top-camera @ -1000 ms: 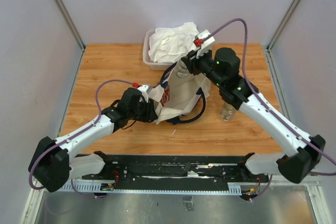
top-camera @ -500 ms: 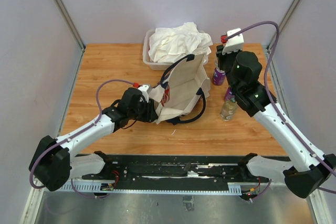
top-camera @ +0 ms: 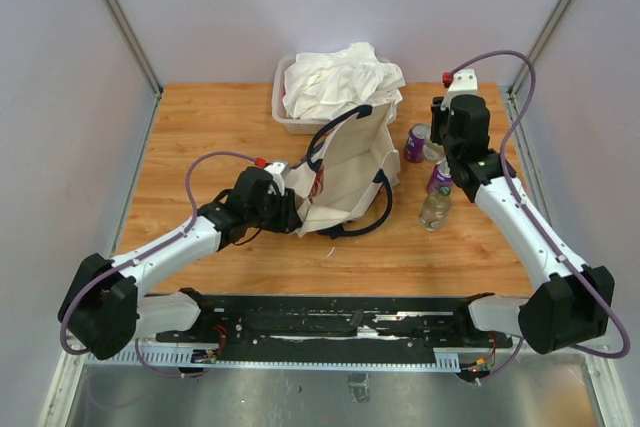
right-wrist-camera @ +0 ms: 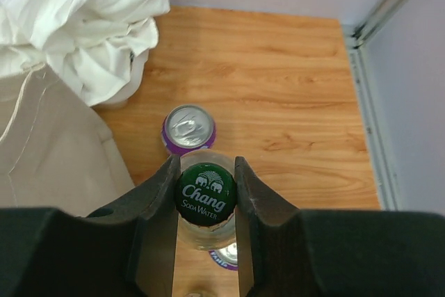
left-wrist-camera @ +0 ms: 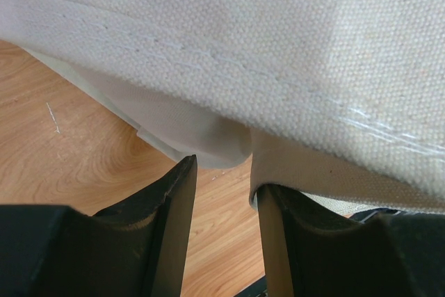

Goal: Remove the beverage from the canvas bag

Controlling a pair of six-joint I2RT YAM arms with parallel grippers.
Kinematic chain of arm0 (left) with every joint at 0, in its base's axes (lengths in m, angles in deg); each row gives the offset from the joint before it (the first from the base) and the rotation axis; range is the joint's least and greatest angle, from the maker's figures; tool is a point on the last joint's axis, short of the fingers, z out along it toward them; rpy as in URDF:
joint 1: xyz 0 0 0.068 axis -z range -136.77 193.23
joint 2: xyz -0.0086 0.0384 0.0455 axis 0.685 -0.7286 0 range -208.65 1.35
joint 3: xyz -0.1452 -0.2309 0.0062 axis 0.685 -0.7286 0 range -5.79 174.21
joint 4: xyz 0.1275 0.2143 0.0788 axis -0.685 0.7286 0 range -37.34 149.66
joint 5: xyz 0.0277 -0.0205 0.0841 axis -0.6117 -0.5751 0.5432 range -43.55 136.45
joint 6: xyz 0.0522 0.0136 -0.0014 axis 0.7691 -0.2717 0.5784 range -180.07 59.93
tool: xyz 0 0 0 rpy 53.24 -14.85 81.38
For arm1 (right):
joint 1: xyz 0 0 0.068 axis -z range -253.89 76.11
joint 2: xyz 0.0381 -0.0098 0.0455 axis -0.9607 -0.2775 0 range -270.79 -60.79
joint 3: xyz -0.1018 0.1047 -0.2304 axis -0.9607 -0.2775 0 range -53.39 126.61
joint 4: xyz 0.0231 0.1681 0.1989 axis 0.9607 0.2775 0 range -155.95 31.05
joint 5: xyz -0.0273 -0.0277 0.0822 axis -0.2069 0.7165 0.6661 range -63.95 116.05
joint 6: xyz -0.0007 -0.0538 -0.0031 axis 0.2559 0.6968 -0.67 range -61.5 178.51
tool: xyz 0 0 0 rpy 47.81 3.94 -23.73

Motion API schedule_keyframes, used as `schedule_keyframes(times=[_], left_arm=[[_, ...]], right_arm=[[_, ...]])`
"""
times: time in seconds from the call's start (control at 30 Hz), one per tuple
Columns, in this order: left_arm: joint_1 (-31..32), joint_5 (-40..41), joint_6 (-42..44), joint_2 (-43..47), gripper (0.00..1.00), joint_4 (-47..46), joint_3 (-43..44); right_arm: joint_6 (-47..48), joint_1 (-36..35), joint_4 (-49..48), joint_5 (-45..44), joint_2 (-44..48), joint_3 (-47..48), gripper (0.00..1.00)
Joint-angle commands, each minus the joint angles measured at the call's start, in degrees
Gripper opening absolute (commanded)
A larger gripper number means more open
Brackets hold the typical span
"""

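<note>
Right wrist view: right end effector [right-wrist-camera: 205,169] clamps a capped bottle [right-wrist-camera: 205,198]. Left end effector [left-wrist-camera: 222,173] is part open at the canvas bag [left-wrist-camera: 243,46]; the tub [top-camera: 281,109] holds cloth [top-camera: 335,79].

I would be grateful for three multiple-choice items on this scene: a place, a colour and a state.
1. Relative to the canvas bag, the purple can stands: A) inside it; B) beside it, on the table; C) under it.
2. The bottle cap is: A) red; B) green; C) white.
3. The right hand is: A) shut on the bottle cap; B) open; C) inside the bag.
Answers: 1 B, wood shows around the can; 2 B, the wrist view shows green; 3 A, it clamps the cap.
</note>
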Motion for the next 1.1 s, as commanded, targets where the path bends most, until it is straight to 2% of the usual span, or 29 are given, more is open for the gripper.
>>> schedule_keyframes(times=[0.0, 0.33, 0.87, 1.07], left_arm=[[0.20, 2.13, 0.57, -1.55, 0.44, -0.78, 0.21], [0.21, 1.87, 0.64, -2.20, 0.44, -1.04, 0.64], [0.24, 1.68, 0.95, -3.25, 0.44, -1.00, 0.92], [0.20, 1.72, 1.02, -3.21, 0.44, -0.87, 0.86]], right_arm=[[-3.31, 0.45, -7.95, 6.04, -0.93, 0.20, 0.01], [-5.00, 0.50, -8.47, 9.42, -5.00, -2.15, 0.01], [-5.45, 0.43, -9.19, 7.35, -9.44, -7.29, 0.01], [-6.14, 0.51, -12.85, 7.05, -11.38, -9.66, 0.01]])
